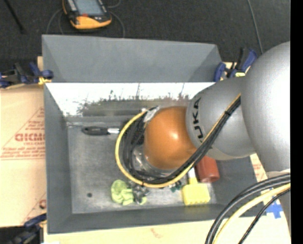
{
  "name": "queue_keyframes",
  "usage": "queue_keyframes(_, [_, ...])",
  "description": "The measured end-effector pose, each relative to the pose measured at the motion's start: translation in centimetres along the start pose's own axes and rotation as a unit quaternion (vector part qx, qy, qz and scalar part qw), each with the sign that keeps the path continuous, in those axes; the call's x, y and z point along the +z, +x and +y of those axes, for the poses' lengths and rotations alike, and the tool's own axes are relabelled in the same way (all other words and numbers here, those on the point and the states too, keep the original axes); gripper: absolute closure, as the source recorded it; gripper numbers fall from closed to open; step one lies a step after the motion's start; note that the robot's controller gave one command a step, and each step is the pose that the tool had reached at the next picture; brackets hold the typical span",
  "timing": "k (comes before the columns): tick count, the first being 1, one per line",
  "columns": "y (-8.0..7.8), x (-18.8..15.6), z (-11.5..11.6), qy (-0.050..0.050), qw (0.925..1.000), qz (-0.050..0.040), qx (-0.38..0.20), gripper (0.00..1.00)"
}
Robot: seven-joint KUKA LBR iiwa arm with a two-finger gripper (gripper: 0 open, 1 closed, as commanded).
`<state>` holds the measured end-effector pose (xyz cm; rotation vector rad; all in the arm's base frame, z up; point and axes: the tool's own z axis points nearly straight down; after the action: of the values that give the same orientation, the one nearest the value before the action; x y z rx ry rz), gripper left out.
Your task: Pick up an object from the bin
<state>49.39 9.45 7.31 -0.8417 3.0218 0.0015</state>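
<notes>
Bin (90, 172): grey metal, matt, floor scuffed. Orange wrist cover (166, 139): smooth, glossy. Arm casing (263, 100): smooth, satin silver. Green wad (122, 192): soft, cloth-like, crumpled. Yellow block (196, 193): matt, ridged.

I see pen (98, 131) by far wall of bin (57, 151), left side. Crumpled wad (122, 192) at near wall; block (196, 193) right of it; cylinder (208, 169) just behind block. Wrist (166, 139) over middle.

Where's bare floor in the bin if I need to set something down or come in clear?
The left part of the bin floor is bare, bordered by the black pen at the back, the left wall, and the green crumpled thing in front. Crowded: front right, where the arm hangs over the yellow block and red cylinder.
</notes>
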Motion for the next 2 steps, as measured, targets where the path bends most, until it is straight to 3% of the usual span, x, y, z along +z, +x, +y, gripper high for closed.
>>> queue_keyframes(2, [-0.94,-1.75,0.07,-0.001,0.9981,0.0032,-0.061,1.00])
